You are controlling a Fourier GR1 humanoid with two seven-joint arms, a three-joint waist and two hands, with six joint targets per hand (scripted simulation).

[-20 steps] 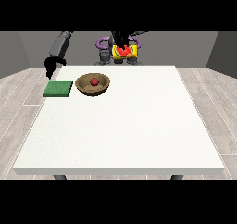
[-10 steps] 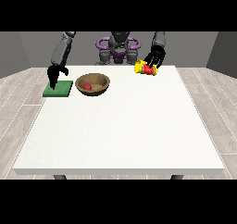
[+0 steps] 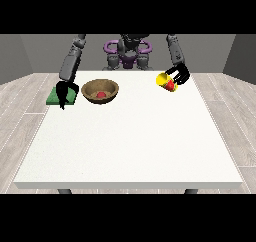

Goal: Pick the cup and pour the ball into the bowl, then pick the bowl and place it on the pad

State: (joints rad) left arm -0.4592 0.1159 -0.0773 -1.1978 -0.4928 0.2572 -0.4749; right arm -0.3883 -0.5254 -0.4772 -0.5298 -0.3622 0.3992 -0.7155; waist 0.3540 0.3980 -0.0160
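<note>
1. The yellow cup [image 3: 164, 80] is held on its side by the hand at the view's right [image 3: 179, 75], whose fingers are curled round it; its mouth is turned toward the view's left.
2. The red ball [image 3: 101, 94] is seen inside the wooden bowl [image 3: 100, 91].
3. The bowl is judged the next thing to be lifted: it lies just beside the fingers of the hand at the view's left [image 3: 65, 92], on their view-right side.
4. That hand hangs over the green pad [image 3: 61, 95], its fingers drooping, nothing held.
5. Both rest on the counter [image 3: 130, 141]; this hand is far nearer the bowl.

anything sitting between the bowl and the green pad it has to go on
Nothing visible does. The bowl sits just beside the green pad, with bare table between them; only the hand at the view's left hangs over the pad's near edge.
</note>
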